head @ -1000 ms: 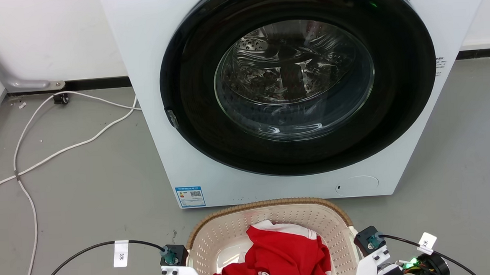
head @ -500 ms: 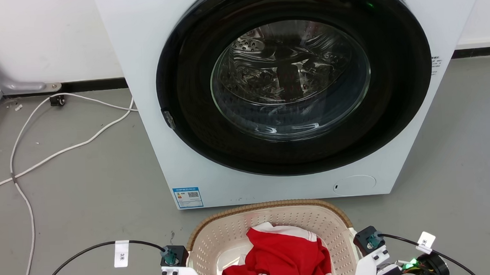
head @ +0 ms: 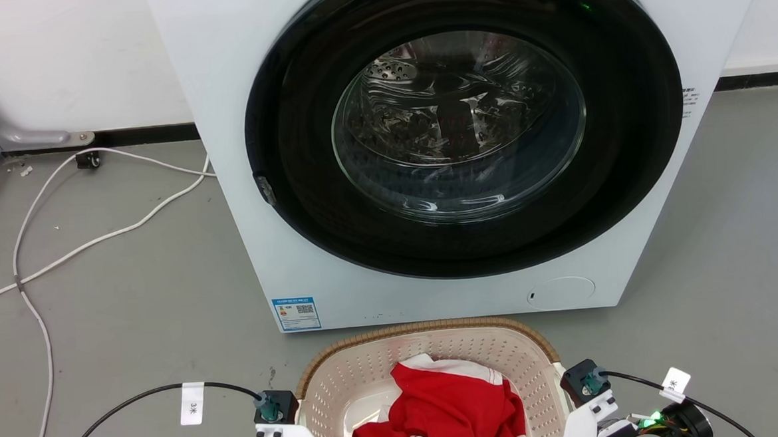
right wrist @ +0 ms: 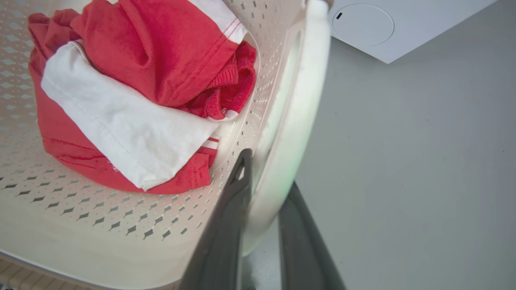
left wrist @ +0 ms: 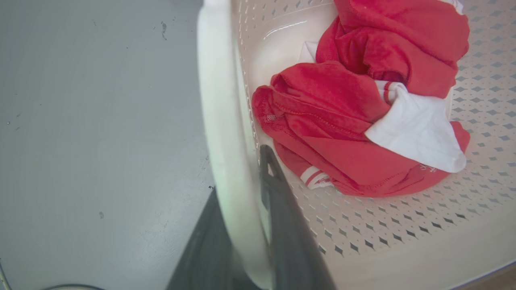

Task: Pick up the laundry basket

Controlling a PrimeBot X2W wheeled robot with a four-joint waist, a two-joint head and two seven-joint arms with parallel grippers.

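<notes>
A cream perforated plastic laundry basket (head: 351, 380) with a brown woven-look rim sits at the bottom middle of the head view, just in front of a large white front-loading washing machine (head: 235, 86) with a round dark glass door (head: 464, 128), which is shut. Whether the laundry basket rests on the grey floor (head: 133, 292) or hangs clear of it cannot be told. A crumpled red and white garment (head: 452, 402) lies inside it. In the left wrist view the left tool (left wrist: 240, 169) is clamped on the white loop handle (left wrist: 217, 100) at that side of the laundry basket: one dark finger lies inside against the perforated wall, the other outside over the floor, with the handle between them. In the right wrist view the right tool (right wrist: 268, 167) grips the opposite white loop handle (right wrist: 306, 92) the same way, inner finger by the wall and outer finger beyond the handle. A white cable (head: 97, 240) trails across the floor to the left of the washing machine, well apart from the laundry basket.
</notes>
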